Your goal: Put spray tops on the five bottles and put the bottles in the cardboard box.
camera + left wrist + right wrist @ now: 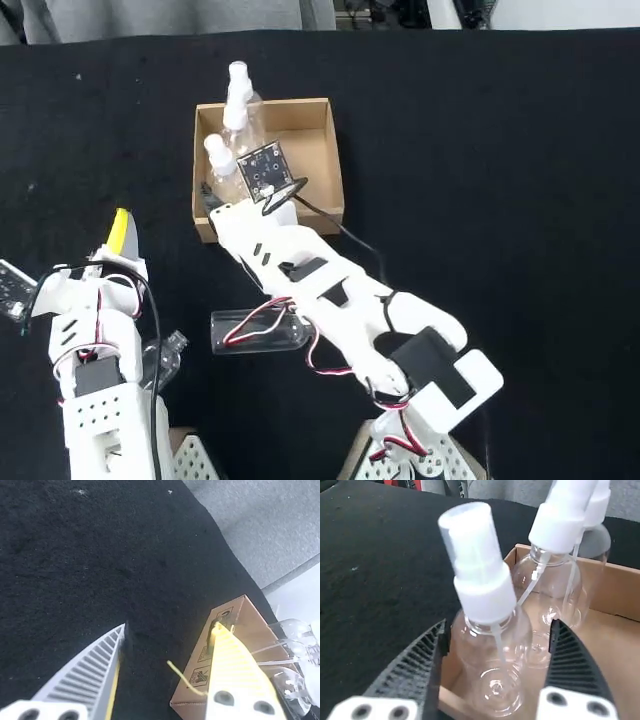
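Observation:
The cardboard box (pixel 310 160) stands at the back of the black table, and three clear bottles with white spray tops stand upright along its left side. My right gripper (pixel 212 196) is over the box's near left corner. In the right wrist view it (pixel 497 627) is open, with the nearest bottle (pixel 490 650) between its fingers and a small gap on one side. The second bottle (pixel 555 580) and third bottle (pixel 595 535) stand behind. My left gripper (pixel 169 630) is open and holds nothing, low over the cloth left of the box (pixel 235 625).
A clear bottle (pixel 255 330) lies on its side beside the right arm, near the table's front. Another topless bottle (pixel 168 358) lies partly under the left arm (pixel 95 340). Black cloth stretches to the right of the box.

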Controlling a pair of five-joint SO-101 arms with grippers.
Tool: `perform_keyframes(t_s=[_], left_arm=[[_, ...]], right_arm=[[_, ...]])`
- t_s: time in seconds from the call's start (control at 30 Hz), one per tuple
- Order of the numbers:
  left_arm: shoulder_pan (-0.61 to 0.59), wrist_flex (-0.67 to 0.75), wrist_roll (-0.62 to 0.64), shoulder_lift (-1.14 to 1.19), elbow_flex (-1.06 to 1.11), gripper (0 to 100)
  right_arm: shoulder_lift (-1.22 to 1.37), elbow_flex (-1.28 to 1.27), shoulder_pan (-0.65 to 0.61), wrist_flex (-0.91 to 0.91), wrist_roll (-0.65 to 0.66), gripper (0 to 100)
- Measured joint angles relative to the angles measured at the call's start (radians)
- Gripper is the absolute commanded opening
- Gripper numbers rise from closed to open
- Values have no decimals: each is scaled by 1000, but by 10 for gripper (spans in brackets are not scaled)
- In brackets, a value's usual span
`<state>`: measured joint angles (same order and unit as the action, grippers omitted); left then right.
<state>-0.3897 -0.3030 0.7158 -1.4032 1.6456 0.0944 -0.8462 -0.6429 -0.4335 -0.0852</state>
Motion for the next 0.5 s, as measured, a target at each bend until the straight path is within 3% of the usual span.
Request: perform_keyframes(t_s=[0.23,0.4,0.5], left_arm=[[0,0,0,0,0,248],[0,0,0,0,0,248],[0,0,0,0,0,248]], right_arm=[[0,0,0,0,0,267],[0,0,0,34,0,372],[0,0,0,40,0,376]])
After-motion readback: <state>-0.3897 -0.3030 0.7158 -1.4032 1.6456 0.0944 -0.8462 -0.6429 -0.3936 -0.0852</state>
